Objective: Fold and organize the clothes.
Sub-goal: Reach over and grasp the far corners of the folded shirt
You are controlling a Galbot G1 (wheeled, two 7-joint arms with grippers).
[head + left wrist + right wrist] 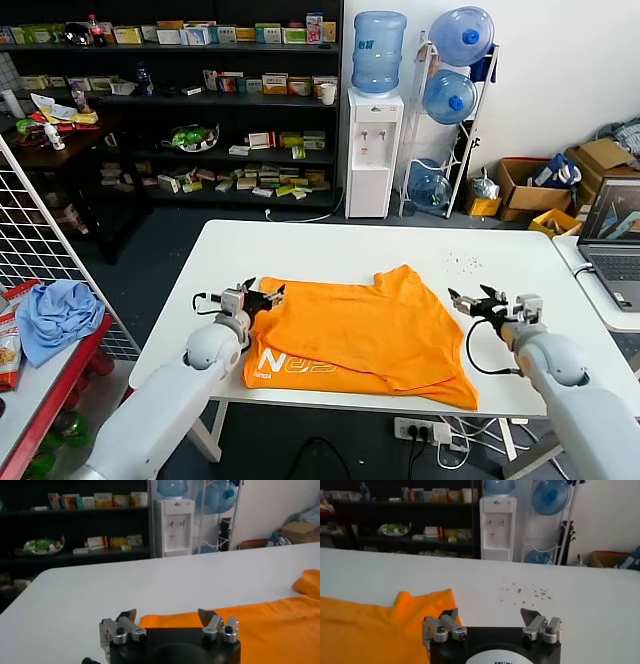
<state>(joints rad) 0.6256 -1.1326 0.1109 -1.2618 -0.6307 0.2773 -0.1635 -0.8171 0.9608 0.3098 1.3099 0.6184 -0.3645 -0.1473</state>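
Observation:
The bright orange T-shirt lies partly folded on the white table, white lettering showing at its near left edge. My left gripper is open and empty at the shirt's left edge; in the left wrist view the orange fabric lies just beyond its fingertips. My right gripper is open and empty just right of the shirt, over bare table; in the right wrist view the shirt lies off to one side.
A laptop stands on a side table at right. A light blue cloth lies on a red table at left by a wire grid. Small dark specks dot the far right tabletop. Shelves and a water dispenser stand behind.

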